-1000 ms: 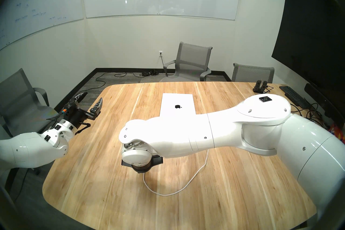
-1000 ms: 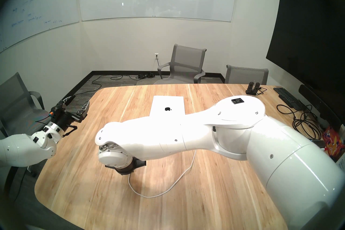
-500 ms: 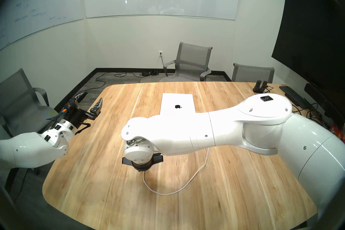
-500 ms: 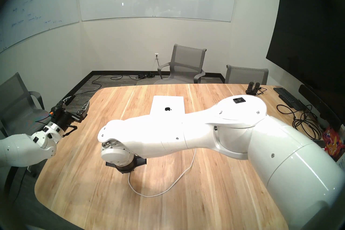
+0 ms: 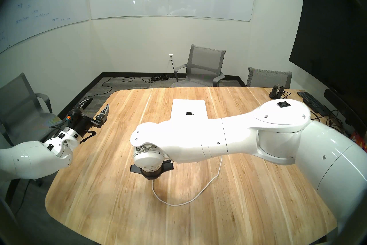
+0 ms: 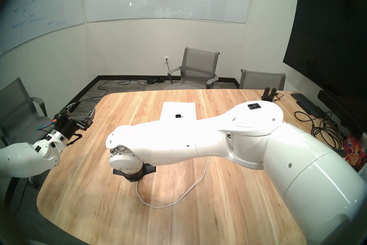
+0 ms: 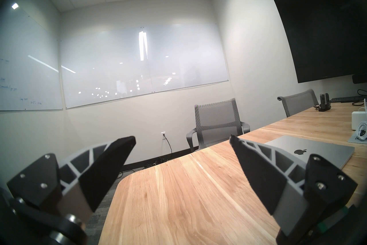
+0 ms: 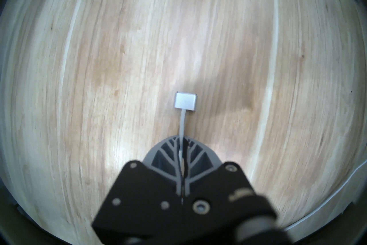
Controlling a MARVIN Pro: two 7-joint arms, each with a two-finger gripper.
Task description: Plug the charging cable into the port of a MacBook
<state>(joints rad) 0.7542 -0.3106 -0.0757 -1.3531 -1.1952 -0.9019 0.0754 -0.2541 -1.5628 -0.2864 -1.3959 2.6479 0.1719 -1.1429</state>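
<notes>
Over the counter (image 5: 111,194), my right claw (image 8: 181,140) pinches the cable (image 8: 182,119) just behind its plug, pointing down; the MacBook (image 5: 188,111) lies at twelve o'clock, nearer this arm. Left claw (image 7: 182,140) gapes empty.

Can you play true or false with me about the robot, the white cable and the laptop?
1. The right gripper has its jaws shut on the charging cable. True.
2. The MacBook is open. False: its lid is closed, apple logo facing up.
3. The left gripper is holding the laptop. False: its jaws are open and empty, at the table's left edge.
4. The cable's silver connector sticks out past the right gripper's fingertips. True.
5. The cable is already plugged in. False: the connector is over bare wood.
</notes>
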